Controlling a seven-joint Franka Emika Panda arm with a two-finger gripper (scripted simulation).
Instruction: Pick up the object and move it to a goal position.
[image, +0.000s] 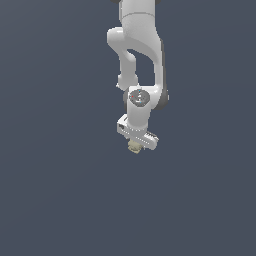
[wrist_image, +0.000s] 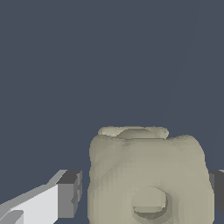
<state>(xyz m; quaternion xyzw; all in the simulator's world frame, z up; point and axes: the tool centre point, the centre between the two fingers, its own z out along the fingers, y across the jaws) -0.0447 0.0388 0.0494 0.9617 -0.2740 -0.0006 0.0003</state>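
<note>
Beige and bumpy, the object (wrist_image: 148, 177) sits between the two grey fingers (wrist_image: 69, 194) of the white gripper (image: 136, 143). The fingers are close on both sides, but not squeezing it.

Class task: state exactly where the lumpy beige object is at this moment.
In the exterior view the object sits just below the white gripper, near the picture's centre. The wrist view shows it between the two fingers.

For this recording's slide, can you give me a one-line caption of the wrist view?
Wrist view: lumpy beige object nearly fills the space between the gripper fingers, against a plain dark blue-grey background.
</note>
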